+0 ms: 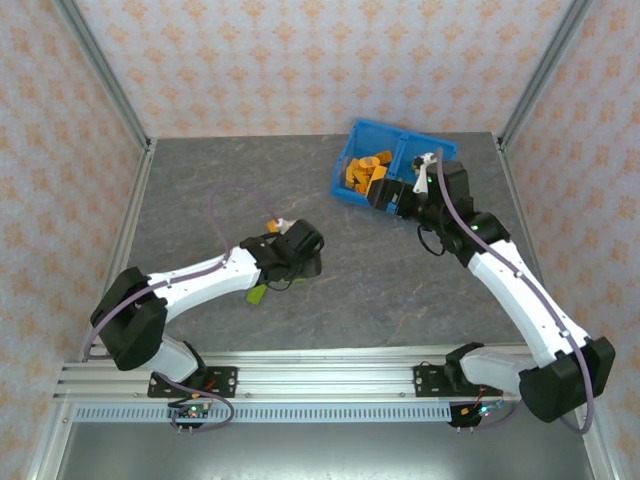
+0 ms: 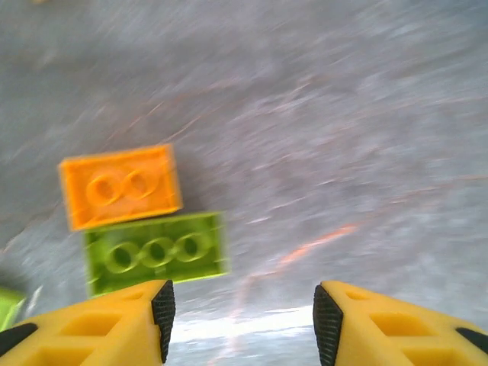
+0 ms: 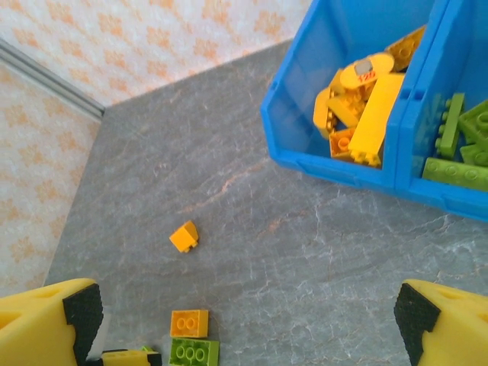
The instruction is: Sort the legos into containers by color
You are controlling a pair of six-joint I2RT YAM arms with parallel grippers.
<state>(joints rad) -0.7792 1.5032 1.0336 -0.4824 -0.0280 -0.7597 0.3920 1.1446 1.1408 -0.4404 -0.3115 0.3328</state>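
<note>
The left gripper [image 2: 245, 320] hangs low over the table [image 2: 366, 114], jaws partly apart with nothing between them. Just ahead, an orange brick [image 2: 120, 187] and a green brick [image 2: 155, 252] lie touching. Far right, the blue bin [image 3: 293, 152] holds orange legos [image 3: 366, 114] in its left compartment and green legos [image 3: 457, 174] in its right. The right gripper [image 3: 248, 316] hovers near it, jaws wide and empty.

White-shelled arms [image 1: 200, 275], black joints, purple cables [image 1: 441, 185] — yellow fingers [image 2: 91, 335], black pads [image 2: 162, 313].
</note>
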